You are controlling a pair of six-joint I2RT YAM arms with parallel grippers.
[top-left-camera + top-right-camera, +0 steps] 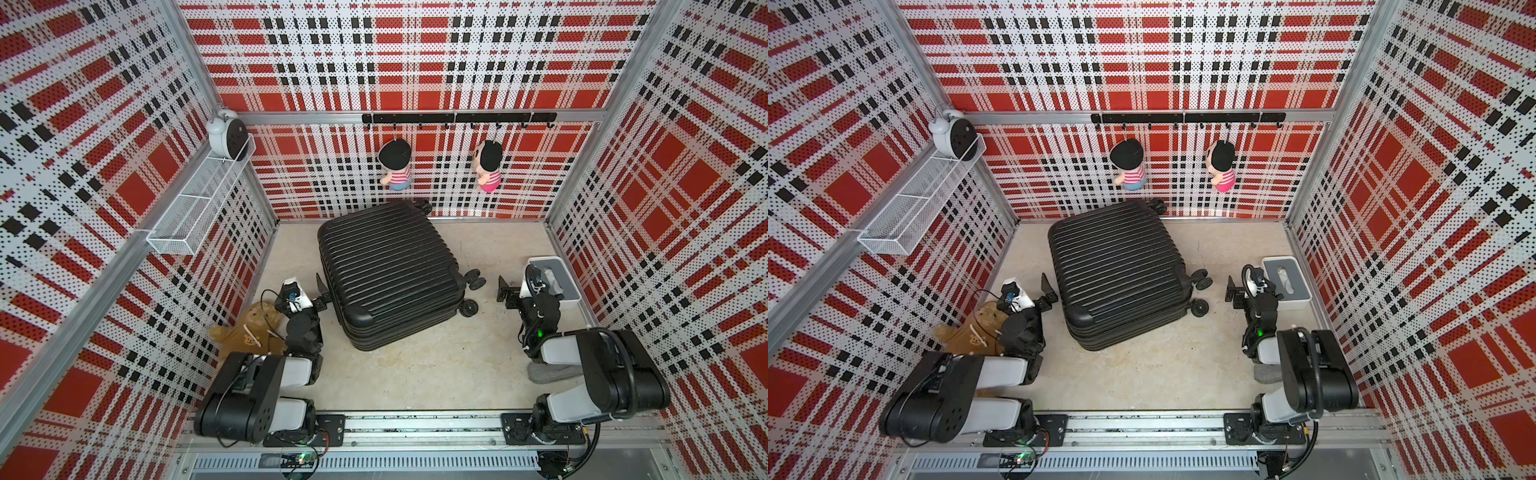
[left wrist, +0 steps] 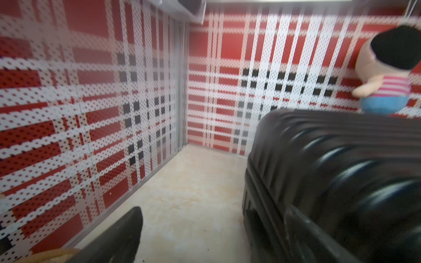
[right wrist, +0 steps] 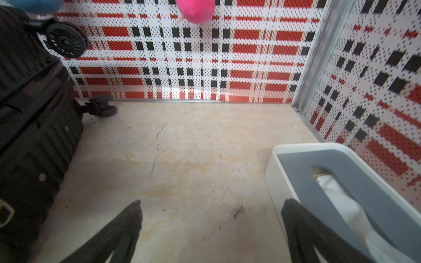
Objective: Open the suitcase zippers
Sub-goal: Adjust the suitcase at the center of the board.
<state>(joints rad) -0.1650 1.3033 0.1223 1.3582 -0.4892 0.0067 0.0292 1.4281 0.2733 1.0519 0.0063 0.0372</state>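
Your left gripper (image 1: 323, 291) and right gripper (image 1: 505, 289) are hanging open and empty, left and right of the suitcase (image 1: 390, 270) lying flat mid-floor. It is looking hard, heavy and slick, so you are wanting the zippers (image 3: 41, 107) on its side seam, though pulls are hiding. Open floor (image 1: 415, 374) is waiting near and right of it.

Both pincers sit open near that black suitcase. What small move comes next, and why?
Probably the left pincer nudges toward the side seam of the suitcase: it is open, right beside the closed case, while the right pincer stands apart. The zipper pull isn't visible.
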